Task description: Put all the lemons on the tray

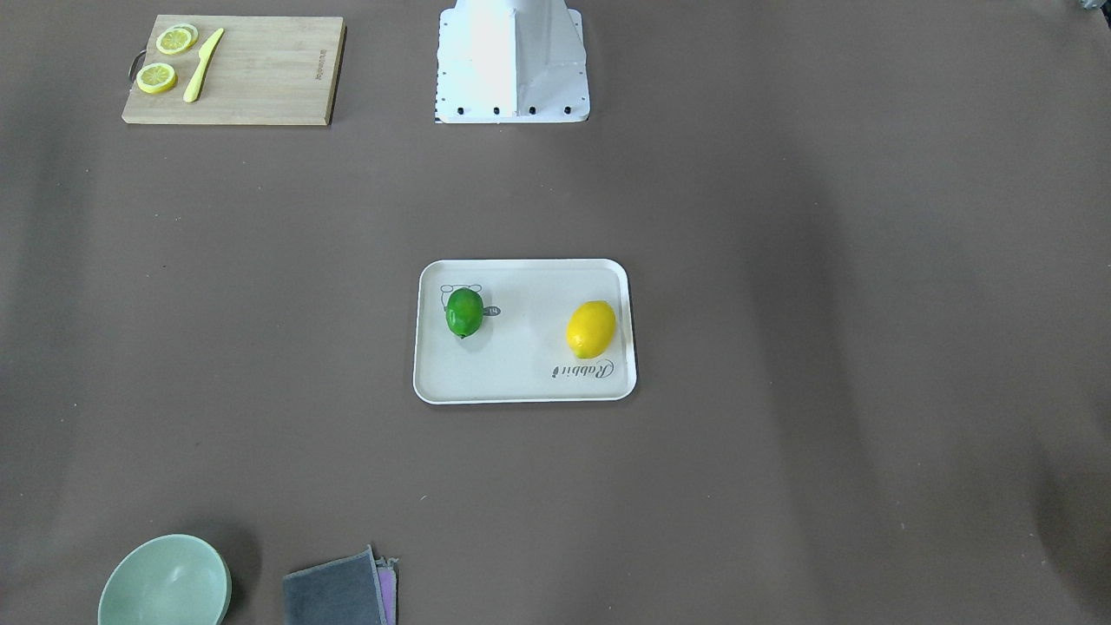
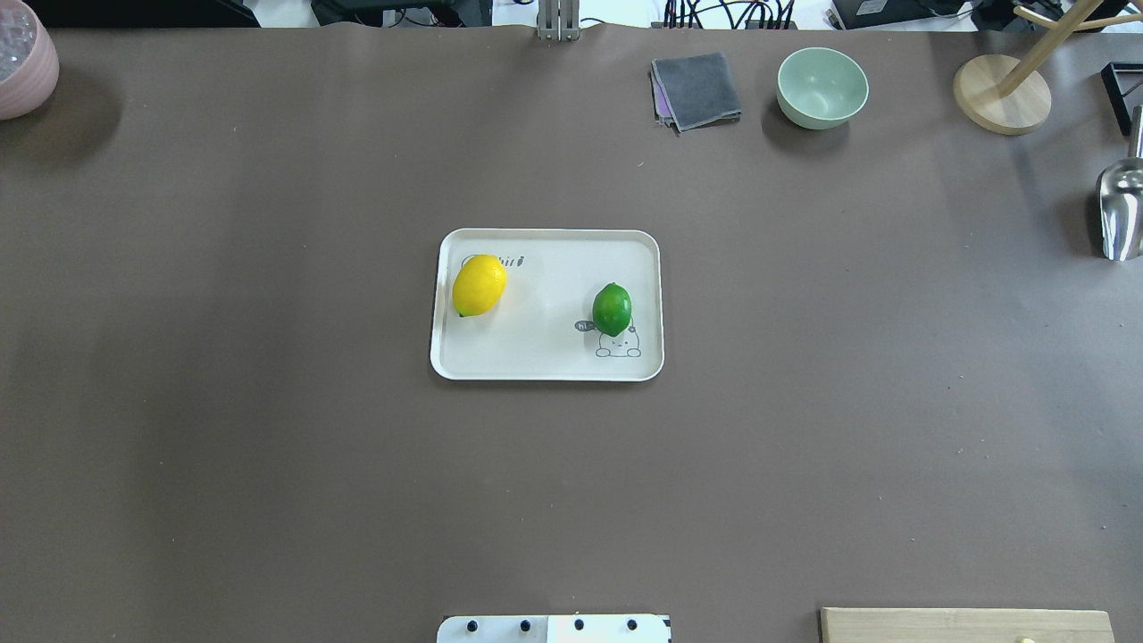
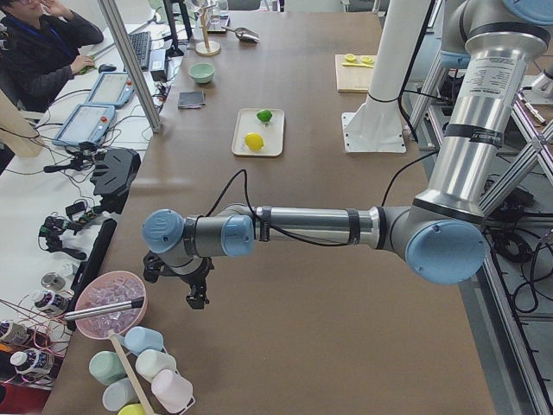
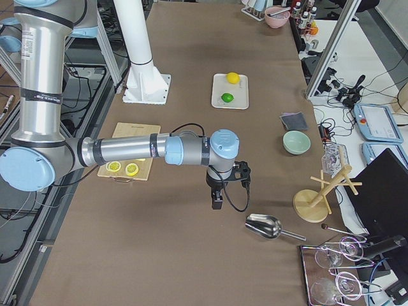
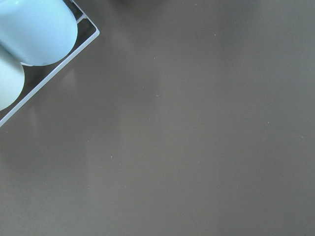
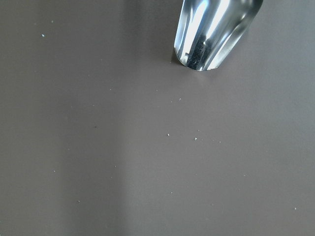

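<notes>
both lemons lie inside the tray, which sits mid-table, well away from every edge: the yellow lemon at its end toward the table's left edge, the green lemon at the other end. the left gripper hangs over the table's left end and the right gripper over the right end; i cannot tell whether either is parted or clenched. i judge the placing done, so no move should pass near the tray, since oval fruit would likely roll at a nudge.

Left arm, right arm: silver tubes, pale-blue caps, black cables. Left gripper, right gripper: black
</notes>
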